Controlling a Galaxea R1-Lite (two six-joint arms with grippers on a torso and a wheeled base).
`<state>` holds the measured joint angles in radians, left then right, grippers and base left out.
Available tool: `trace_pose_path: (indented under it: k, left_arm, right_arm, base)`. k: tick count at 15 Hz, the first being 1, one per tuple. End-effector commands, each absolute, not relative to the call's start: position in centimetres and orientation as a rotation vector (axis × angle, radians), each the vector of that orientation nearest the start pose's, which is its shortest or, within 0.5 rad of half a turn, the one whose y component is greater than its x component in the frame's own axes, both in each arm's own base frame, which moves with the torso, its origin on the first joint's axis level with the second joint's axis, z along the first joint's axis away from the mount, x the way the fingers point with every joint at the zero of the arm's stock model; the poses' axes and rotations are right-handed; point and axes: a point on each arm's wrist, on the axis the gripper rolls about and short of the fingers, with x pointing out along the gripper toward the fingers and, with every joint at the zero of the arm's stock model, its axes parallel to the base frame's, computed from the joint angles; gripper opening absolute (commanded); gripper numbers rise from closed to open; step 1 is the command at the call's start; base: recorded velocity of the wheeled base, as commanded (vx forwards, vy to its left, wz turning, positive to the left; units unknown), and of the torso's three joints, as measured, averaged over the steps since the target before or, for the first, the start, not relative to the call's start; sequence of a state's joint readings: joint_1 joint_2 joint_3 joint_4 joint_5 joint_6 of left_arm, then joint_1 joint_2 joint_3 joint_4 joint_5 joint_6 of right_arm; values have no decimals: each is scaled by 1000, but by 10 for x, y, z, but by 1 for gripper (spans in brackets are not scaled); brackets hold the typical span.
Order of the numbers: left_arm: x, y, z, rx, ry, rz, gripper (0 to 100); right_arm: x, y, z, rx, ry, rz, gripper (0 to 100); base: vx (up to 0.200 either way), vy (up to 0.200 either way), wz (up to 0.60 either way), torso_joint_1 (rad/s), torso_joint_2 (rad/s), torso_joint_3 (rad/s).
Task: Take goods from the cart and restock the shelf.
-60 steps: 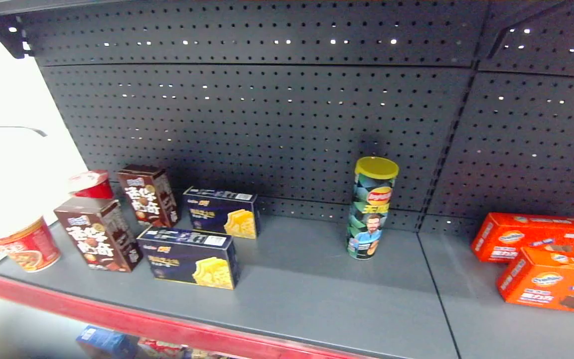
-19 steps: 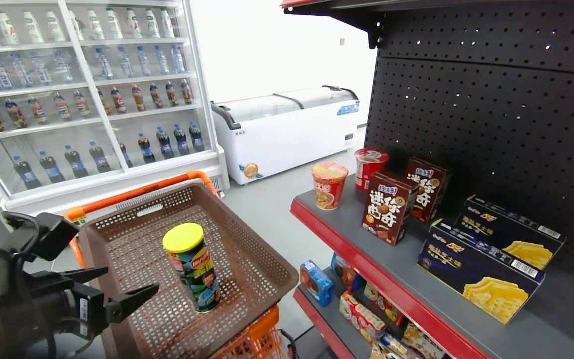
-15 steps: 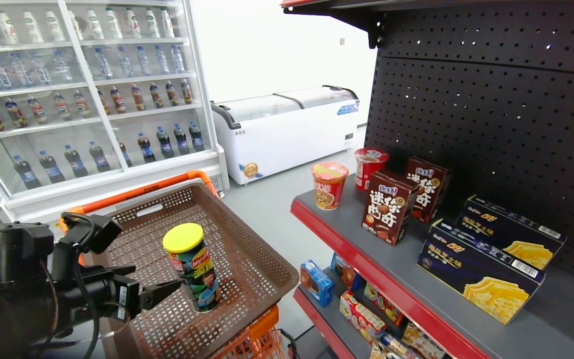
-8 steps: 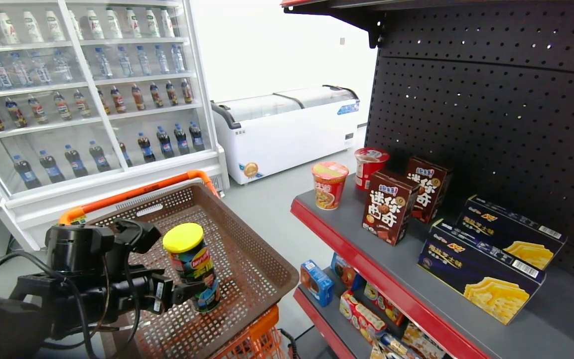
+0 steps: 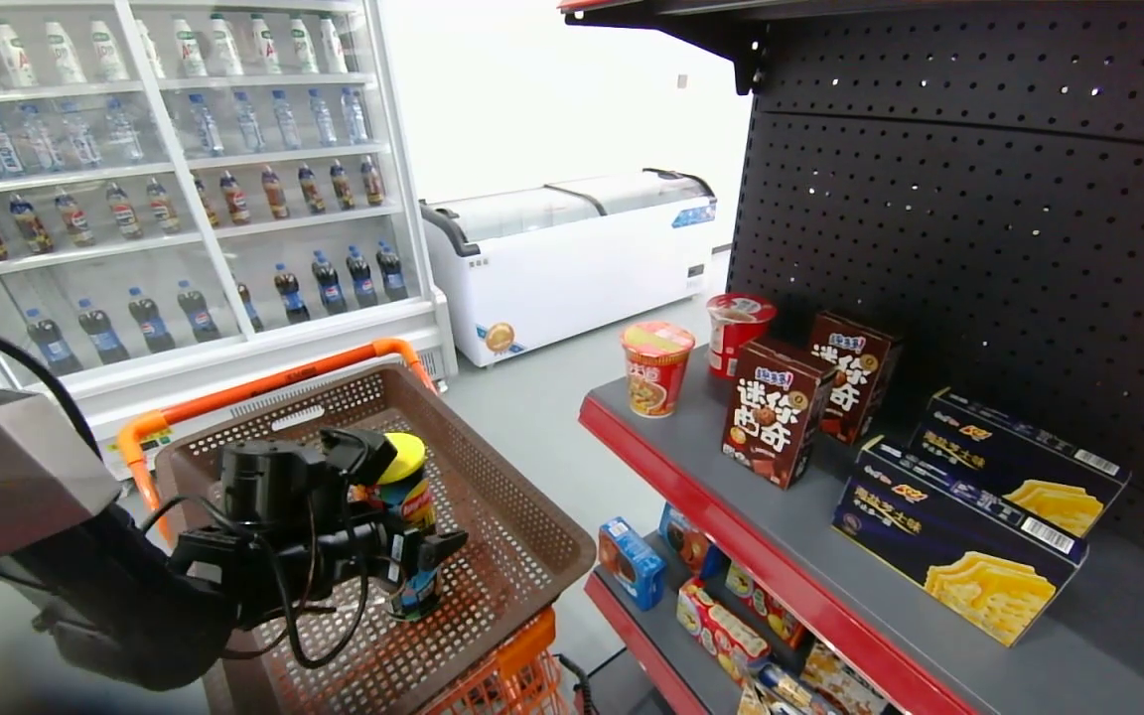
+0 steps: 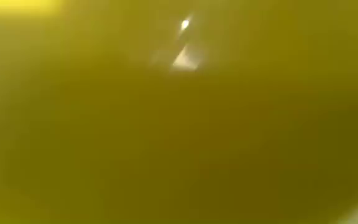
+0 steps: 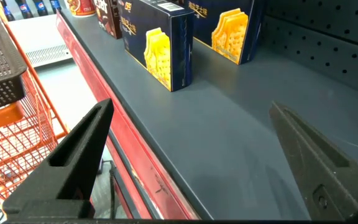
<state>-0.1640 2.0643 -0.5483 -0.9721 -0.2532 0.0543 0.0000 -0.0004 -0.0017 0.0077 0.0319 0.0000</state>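
Left gripper (image 5: 430,549) is down inside the brown perforated plastic basket (image 5: 522,536) on top of the orange wire cart (image 5: 264,382). It sits right at the tall chip can with the yellow lid (image 5: 417,501), about level with the can's middle. Can stands upright on the basket floor, near the centre. I can't tell from the head view whether the left jaws are open or clamped on it. The left wrist camera is hard up against the yellow lid (image 6: 179,124), so no help there.

Right gripper (image 7: 191,107): jaws spread wide. It hangs over the front edge of the grey shelf with the red front strip (image 7: 229,149), well apart from the cart.

On the grey shelf (image 5: 731,497), from the cart end inward:
- Two red-and-orange noodle cups (image 5: 654,367), one behind the other.
- Two brown upright cartons (image 5: 776,412), also front and back.
- Two dark blue flat boxes with yellow biscuit print (image 5: 949,541), front and back; same pair in the right wrist view (image 7: 160,46).

Black pegboard back panel (image 5: 979,228) sits behind them. The lower shelf level holds small mixed packs (image 5: 632,561).

Behind the cart: a glass-door drinks fridge full of bottles (image 5: 185,199) and a white chest freezer (image 5: 572,258).
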Motion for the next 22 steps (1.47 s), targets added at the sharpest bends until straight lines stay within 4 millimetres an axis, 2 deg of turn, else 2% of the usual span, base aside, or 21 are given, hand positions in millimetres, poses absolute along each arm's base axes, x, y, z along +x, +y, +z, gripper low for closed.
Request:
trace_pose_path:
  k: [1, 4, 5, 7, 9, 10, 11, 12, 13, 14, 15, 17, 19, 20, 21, 22]
  left_arm:
    - [312, -62, 21, 29, 571, -434, 100]
    - [316, -62, 22, 26, 541, -431, 100]
    - [319, -62, 25, 26, 525, -429, 0]
    - [318, -61, 27, 34, 520, -412, 0]
    - [309, -58, 49, 51, 471, -346, 0]
    - [304, -59, 80, 51, 377, -309, 0]
    - [301, -59, 90, 51, 343, -305, 0]
    - [286, -55, 122, 47, 264, -298, 0]
    - [273, -52, 146, 47, 221, -281, 0]
    - [256, -49, 167, 47, 184, -262, 0]
    - [245, -47, 179, 45, 158, -263, 0]
    - [196, -33, 216, 33, 90, -228, 0]
    - [158, -20, 231, 31, 45, -172, 0]
    - [146, -17, 233, 31, 39, -139, 0]
    - [123, -14, 233, 30, 31, -103, 0]
    - [113, -12, 231, 26, 20, -94, 0]
  right_arm:
    - [-23, 1, 75, 0, 6, 32, 100]
    - [-23, 1, 75, 0, 6, 32, 100]
    - [-23, 1, 75, 0, 6, 32, 100]
    - [-23, 1, 75, 0, 6, 32, 100]
    - [-23, 1, 75, 0, 6, 32, 100]
    - [-23, 1, 75, 0, 6, 32, 100]
    - [-23, 1, 75, 0, 6, 32, 100]
    - [-23, 1, 75, 0, 6, 32, 100]
    - [-23, 1, 75, 0, 6, 32, 100]
    - [-23, 1, 75, 0, 6, 32, 100]
    - [-23, 1, 75, 0, 6, 32, 100]
    - [-23, 1, 75, 0, 6, 32, 100]
    - [-23, 1, 75, 0, 6, 32, 100]
    - [-23, 1, 75, 0, 6, 32, 100]
    - [-23, 1, 75, 0, 6, 32, 100]
    - [-23, 1, 75, 0, 6, 32, 100]
  base:
    - [0, 0, 0, 0, 0, 0]
    - [0, 0, 0, 0, 0, 0]
    - [0, 0, 0, 0, 0, 0]
    - [0, 0, 0, 0, 0, 0]
    - [0, 0, 0, 0, 0, 0]
    - [0, 0, 0, 0, 0, 0]
    - [0, 0, 0, 0, 0, 0]
    - [0, 0, 0, 0, 0, 0]
    - [0, 0, 0, 0, 0, 0]
    - [0, 0, 0, 0, 0, 0]
    - [0, 0, 0, 0, 0, 0]
    - [0, 0, 0, 0, 0, 0]
    - [0, 0, 0, 0, 0, 0]
    - [0, 0, 0, 0, 0, 0]
    - [0, 0, 0, 0, 0, 0]
    - [0, 0, 0, 0, 0, 0]
